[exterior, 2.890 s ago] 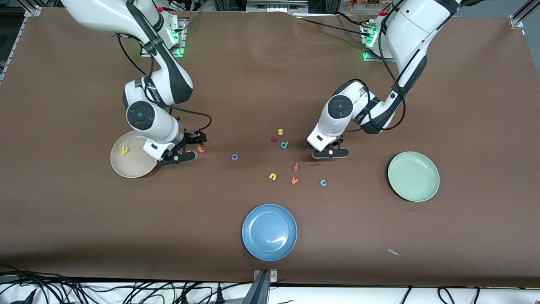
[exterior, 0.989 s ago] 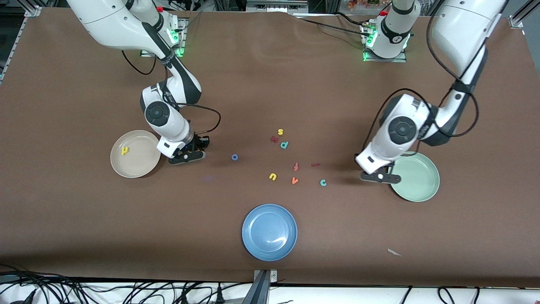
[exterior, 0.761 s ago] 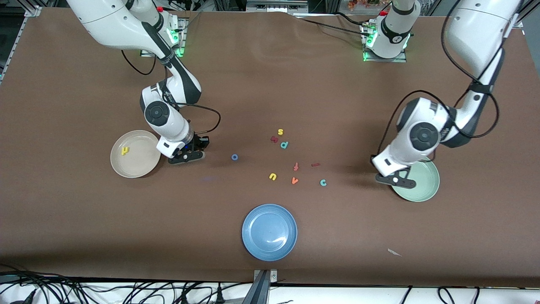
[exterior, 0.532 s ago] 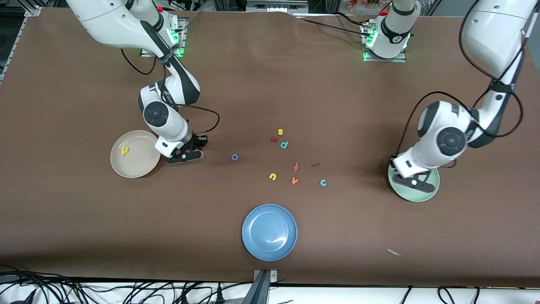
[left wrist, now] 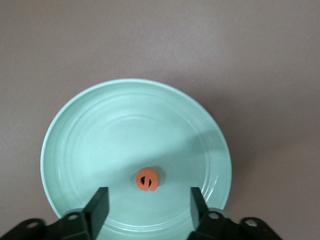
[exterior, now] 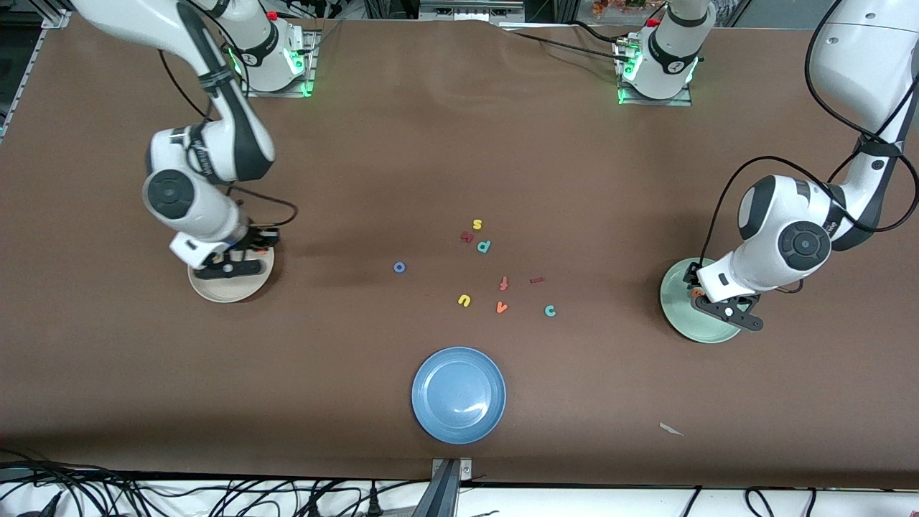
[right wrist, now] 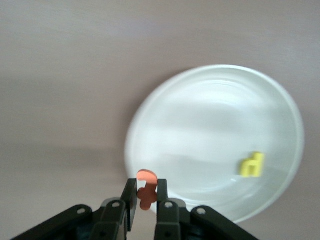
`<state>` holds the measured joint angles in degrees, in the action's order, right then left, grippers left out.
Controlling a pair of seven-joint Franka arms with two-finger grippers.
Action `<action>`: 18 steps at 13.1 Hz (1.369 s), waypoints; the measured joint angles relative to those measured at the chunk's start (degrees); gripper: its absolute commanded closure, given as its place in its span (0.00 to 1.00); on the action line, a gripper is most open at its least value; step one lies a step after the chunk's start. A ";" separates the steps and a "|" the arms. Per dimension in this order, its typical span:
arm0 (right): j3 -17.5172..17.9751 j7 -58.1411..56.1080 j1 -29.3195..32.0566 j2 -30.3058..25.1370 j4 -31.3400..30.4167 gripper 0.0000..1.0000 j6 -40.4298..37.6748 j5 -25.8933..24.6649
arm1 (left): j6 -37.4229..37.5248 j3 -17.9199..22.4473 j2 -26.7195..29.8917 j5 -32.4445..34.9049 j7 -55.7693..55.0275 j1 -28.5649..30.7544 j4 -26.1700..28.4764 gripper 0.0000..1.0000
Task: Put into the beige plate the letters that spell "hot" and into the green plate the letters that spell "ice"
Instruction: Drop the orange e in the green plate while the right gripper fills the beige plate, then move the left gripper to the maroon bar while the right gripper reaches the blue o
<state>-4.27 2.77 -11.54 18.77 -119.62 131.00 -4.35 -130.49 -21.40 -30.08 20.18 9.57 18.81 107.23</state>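
Observation:
My right gripper (right wrist: 146, 197) is shut on the orange "t" (right wrist: 147, 191) and hangs over the rim of the beige plate (exterior: 224, 292), at the rim nearest the table's middle. A yellow "h" (right wrist: 251, 165) lies in that plate (right wrist: 210, 115). My left gripper (left wrist: 148, 210) stands open over the green plate (exterior: 702, 333), its fingers (left wrist: 97, 210) either side of the orange "e" (left wrist: 148, 180) that lies in the plate (left wrist: 100, 130). The blue "o" (exterior: 400, 267), dark red "i" (exterior: 536, 280) and teal "c" (exterior: 550, 310) lie on the table's middle.
Among the letters lie a yellow "s" (exterior: 477, 225), a chunky dark red letter (exterior: 467, 236), a teal "p" (exterior: 484, 246), a yellow "u" (exterior: 464, 300), an orange "f" (exterior: 504, 283) and "v" (exterior: 502, 307). A blue plate (exterior: 459, 395) sits nearest the front camera.
My left gripper has travelled from the middle to over the green plate and opened, leaving the "e" in it. My right gripper has carried the "t" from the table to over the beige plate.

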 measured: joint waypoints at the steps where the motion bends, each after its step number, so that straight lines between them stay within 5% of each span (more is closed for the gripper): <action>1: -1.70 -1.86 0.19 0.88 -0.28 0.77 0.89 0.00 | 0.00 -0.73 0.00 0.00 -1.68 -0.42 -0.27 0.00; 4: -3.55 -3.73 0.28 5.19 -0.59 0.67 4.30 0.00 | 0.00 -2.13 0.00 0.00 -9.01 -3.66 -0.43 0.00; 5: -3.55 -3.73 0.29 6.29 -0.59 0.53 5.11 0.00 | 0.00 -2.17 0.00 0.00 -12.95 -5.48 -0.43 0.00; 6: -3.55 -3.73 0.29 6.82 -0.58 0.11 5.49 0.00 | 0.00 -2.21 -0.02 0.00 -16.53 -7.16 -0.44 0.00; 7: -3.55 -3.71 0.30 6.89 -0.54 0.03 5.59 0.00 | 0.00 -2.27 -0.06 -0.02 -19.72 -8.77 -0.45 0.00; 12: -0.86 2.21 0.31 2.82 0.23 0.03 1.01 0.34 | -0.02 -2.50 -1.80 -2.60 -32.44 -15.40 -2.53 0.00; 18: 13.65 23.41 -0.14 1.22 0.19 0.03 1.26 0.56 | -0.02 -2.51 -7.70 -2.86 -48.68 -21.66 -8.90 0.00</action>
<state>9.38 26.19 -11.69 20.00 -119.42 132.25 -3.78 -130.51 -23.92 -37.78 17.32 -39.11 -2.85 98.33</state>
